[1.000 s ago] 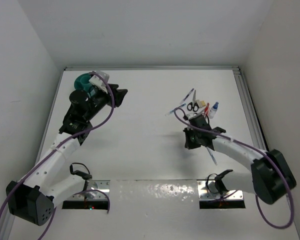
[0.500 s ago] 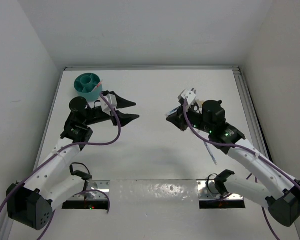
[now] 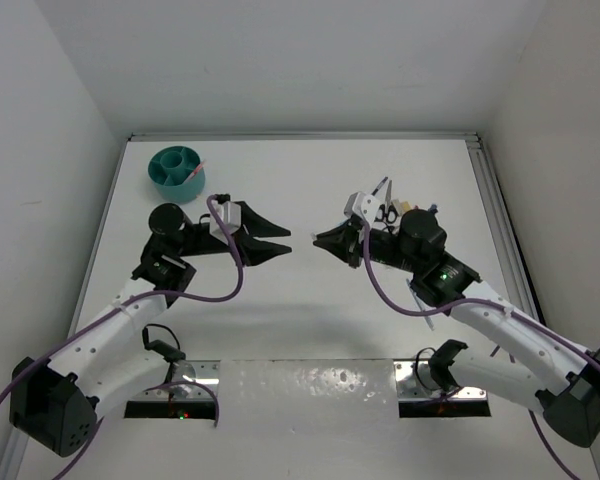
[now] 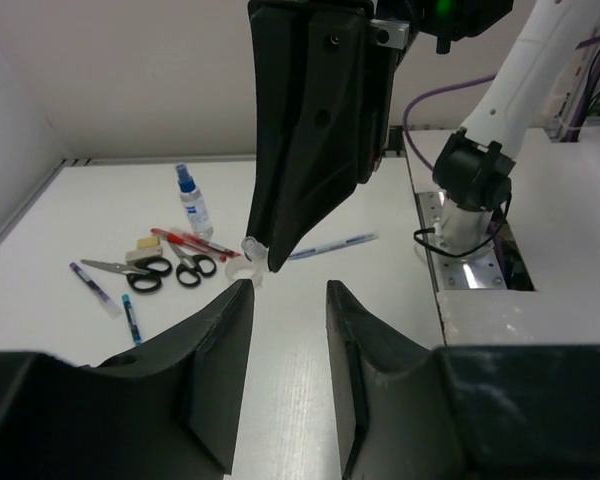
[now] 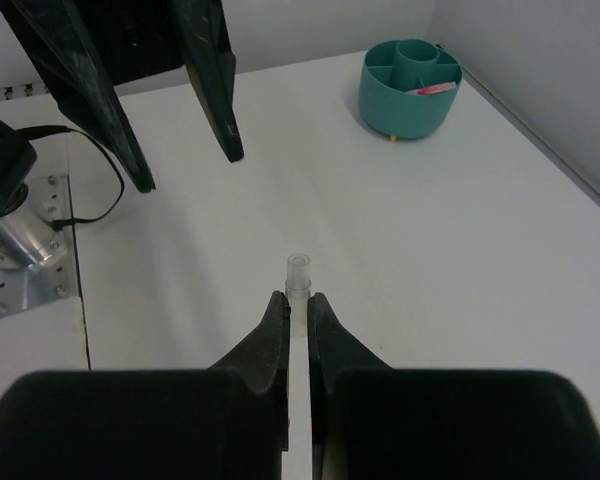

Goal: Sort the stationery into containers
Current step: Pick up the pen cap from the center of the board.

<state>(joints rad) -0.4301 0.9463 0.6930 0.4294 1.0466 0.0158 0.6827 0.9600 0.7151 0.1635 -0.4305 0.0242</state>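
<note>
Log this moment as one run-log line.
right pincer: shut on small clear piece | left pincer: open, facing the piece, not touching | organiser: far left, red pen inside

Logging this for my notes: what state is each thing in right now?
Left fingers: open, empty.
Right fingers: shut on a small clear piece, held in the air.
Organiser: upright, one red pen inside.
Scissors: both pairs closed, lying flat.
Bottle: upright, cap on.
</note>
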